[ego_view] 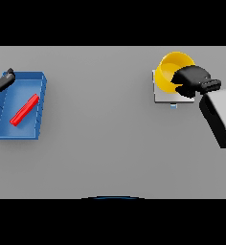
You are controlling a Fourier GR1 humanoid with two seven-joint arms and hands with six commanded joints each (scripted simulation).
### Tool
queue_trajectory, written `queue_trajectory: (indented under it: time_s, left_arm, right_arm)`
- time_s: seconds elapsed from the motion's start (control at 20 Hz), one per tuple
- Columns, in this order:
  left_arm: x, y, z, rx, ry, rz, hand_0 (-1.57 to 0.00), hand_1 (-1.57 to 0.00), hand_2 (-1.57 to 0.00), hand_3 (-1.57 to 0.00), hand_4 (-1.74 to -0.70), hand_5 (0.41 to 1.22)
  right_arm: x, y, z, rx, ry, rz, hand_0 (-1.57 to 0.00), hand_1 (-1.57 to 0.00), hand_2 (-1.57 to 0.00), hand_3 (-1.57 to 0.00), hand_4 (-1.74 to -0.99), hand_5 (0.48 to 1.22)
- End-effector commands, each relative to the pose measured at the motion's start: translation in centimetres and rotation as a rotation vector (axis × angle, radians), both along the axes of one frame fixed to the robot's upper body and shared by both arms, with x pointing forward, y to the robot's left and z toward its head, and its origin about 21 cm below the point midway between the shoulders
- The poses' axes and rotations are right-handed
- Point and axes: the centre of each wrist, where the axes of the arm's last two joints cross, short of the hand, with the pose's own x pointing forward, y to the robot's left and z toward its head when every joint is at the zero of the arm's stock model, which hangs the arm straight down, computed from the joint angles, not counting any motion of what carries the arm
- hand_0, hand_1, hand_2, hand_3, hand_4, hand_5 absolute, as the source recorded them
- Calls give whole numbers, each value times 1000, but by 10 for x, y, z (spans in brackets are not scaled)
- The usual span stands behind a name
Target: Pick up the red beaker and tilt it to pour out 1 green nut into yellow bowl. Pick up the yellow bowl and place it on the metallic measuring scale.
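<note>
One robot hand [190, 79] around yellow bowl [170, 72]

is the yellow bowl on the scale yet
Over it, and tilted. The yellow bowl sits above the metallic scale with the right hand gripping its rim; whether it rests on the scale cannot be told.

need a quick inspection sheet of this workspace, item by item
surface: flat grey table.
job's things: round yellow bowl, tilted, over the square metallic measuring scale; slim red beaker lying in the blue tray.
clutter: rectangular blue tray at the table's left.
hands: right hand curled on the yellow bowl's rim; left hand at the blue tray's far left corner, holding nothing.
cables: nothing seen.
surroundings: nothing seen.
</note>
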Motion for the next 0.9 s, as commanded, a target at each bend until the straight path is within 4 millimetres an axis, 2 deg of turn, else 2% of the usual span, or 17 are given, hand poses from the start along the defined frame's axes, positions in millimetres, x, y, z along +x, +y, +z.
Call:
queue_trajectory:
  time_s: [0.0, 0.05, 0.1, 0.15, 0.2, 0.3, 0.35, 0.45, 0.55, 0.7, 0.85]
  left_arm:
    - [2, -1, 1, -7, 3, -4, 1, 1, 1, 1, -845, 788]
    - [2, -3, 0, -6, 4, -2, 1, 1, 1, 1, -844, 783]
    - [1, 0, 0, 1, 5, -1, 1, 1, 1, 1, -842, 780]
    - [2, -4, -1, 1, 6, -10, 1, 1, 1, 1, -838, 779]
    - [2, -3, -3, -3, 10, -17, 1, 1, 1, 1, -836, 775]
    - [1, -1, -3, -7, 10, -6, 1, 1, 1, 1, -836, 774]
    - [1, -1, -3, -5, 9, -8, 1, 1, 1, 1, -834, 771]
    - [2, -4, -3, -19, 13, -4, 1, 1, 1, 1, -839, 764]
    - [2, -1, -1, -18, 8, -2, 1, 1, 1, 1, -837, 760]
    - [3, -5, 1, -15, 3, -10, 1, 1, 1, 1, -834, 750]
    - [-3, -3, 0, -10, -2, -9, 1, 1, 1, 1, -835, 755]
  right_arm:
    - [0, 3, -1, -3, 4, -8, -1571, -1571, -1382, -1417, -1741, 1221]
    - [0, 1, -1, 5, 5, 2, -1571, -1571, -1374, -1448, -1741, 1221]
    - [1, -1, 1, 6, 7, -5, -1571, -1571, -1404, -1376, -1741, 1221]
    - [0, -2, -5, 6, 16, -9, -1565, -1496, -1437, -1249, -1741, 1221]
    - [1, -2, -3, -2, 20, -13, -1558, -1428, -1343, -1110, -1682, 1221]
    - [0, -4, -1, 14, 26, -39, -1335, -1125, -1007, -816, -1592, 1074]
    - [0, -3, -2, 32, 39, -52, -1147, -958, -848, -688, -1559, 1014]
    - [-1, -2, -2, 62, 61, -60, -757, -673, -579, -476, -1513, 923]
    - [2, 1, 2, 61, 75, -66, -484, -459, -376, -318, -1485, 863]
    - [0, -1, -1, 31, 80, -50, -247, -243, -192, -164, -1448, 824]
    - [-1, -4, -3, 2, 94, -63, -126, -124, -98, -84, -1409, 804]
